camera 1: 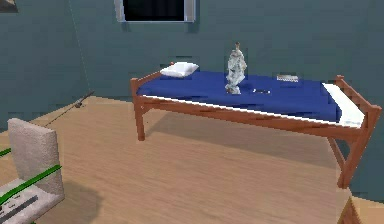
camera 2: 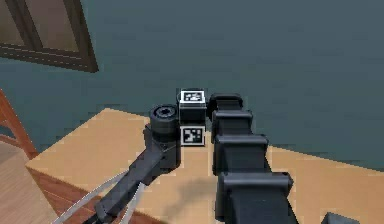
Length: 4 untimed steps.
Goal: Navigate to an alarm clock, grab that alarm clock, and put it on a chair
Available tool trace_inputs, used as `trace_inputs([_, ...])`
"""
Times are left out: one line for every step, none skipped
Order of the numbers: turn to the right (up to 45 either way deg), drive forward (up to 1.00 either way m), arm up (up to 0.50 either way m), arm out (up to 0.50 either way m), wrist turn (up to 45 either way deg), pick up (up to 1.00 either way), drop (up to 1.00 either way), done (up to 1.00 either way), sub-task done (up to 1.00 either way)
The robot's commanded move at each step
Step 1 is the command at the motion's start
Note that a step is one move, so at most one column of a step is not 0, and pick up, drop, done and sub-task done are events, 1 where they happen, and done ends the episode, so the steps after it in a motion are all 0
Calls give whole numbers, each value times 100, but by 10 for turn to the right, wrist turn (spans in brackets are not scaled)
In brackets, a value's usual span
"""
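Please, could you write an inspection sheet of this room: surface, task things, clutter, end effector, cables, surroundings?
Surface: bed with blue cover and wooden frame.
Job's things: chair at the forward view's lower left; small dark thing near the middle of the bed, too small to name.
Clutter: white pillow and statue on the bed.
Grippers: the end effector shows against a tan tabletop; cannot tell whether it holds anything.
Cables: thin grey cable-like lines at the arm side view's lower left.
Surroundings: teal walls, window, wooden floor.
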Motion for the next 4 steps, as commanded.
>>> trace_inputs([0, 0, 0, -12, 0, 0, 0, 0, 0])
trace_inputs([-450, 0, 0, 0, 0, 0, 0, 0, 0])
trace_inputs([-210, 0, 0, 0, 0, 0, 0, 0, 0])
trace_inputs([0, 10, 0, 0, 0, 0, 0, 0, 0])
